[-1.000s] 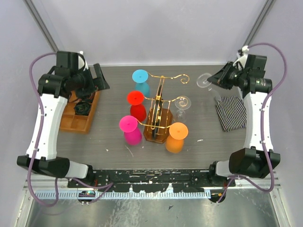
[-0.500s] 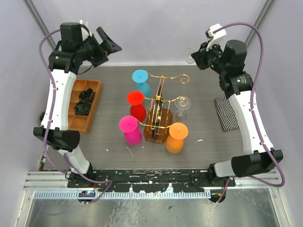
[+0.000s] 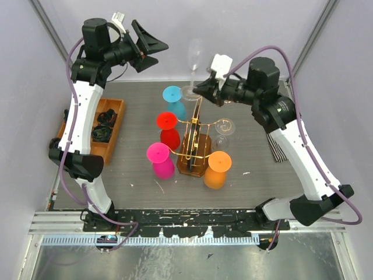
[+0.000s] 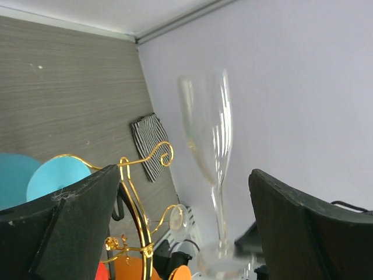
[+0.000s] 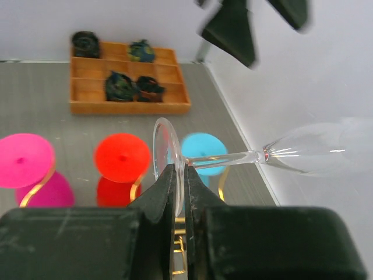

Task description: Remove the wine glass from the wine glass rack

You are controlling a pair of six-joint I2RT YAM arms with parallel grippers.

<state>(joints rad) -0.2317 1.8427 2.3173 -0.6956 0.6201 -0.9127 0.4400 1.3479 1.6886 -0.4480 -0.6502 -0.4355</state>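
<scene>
Glass loc: the clear wine glass (image 3: 194, 61) is held in the air over the far end of the wine glass rack (image 3: 195, 146), near the back wall. No hook is touched.
R tool: the right gripper (image 5: 179, 188) is clamped on the edge of the glass's foot disc. Nothing else is gripped.
L tool: the left gripper (image 3: 152, 51) is raised high w/ jaws spread wide and nothing btwn them. In its wrist view the glass is seen beyond the fingers, apart from them.
Long axis: foot–stem–bowl. It is set near level, bowl and mouth pointed to the back wall. The stem lies crosswise to the R fingers.
Handling: judged light, rigid, slick and v. fragile; the thin stem is taken as the weak pt. W/ only an edge pinch on the foot, swing or twist in the pads is to be expected if moved fast.
Hold pts: the stem just under the bowl is judged best for a 2nd grasp. The bowl wall is to be avoided.
Risk: the gold hooks and the teal glass (image 3: 172, 96) sit close below, so knocks are to be avoided.
Status: removal is judged done; set-down is not yet made.
</scene>
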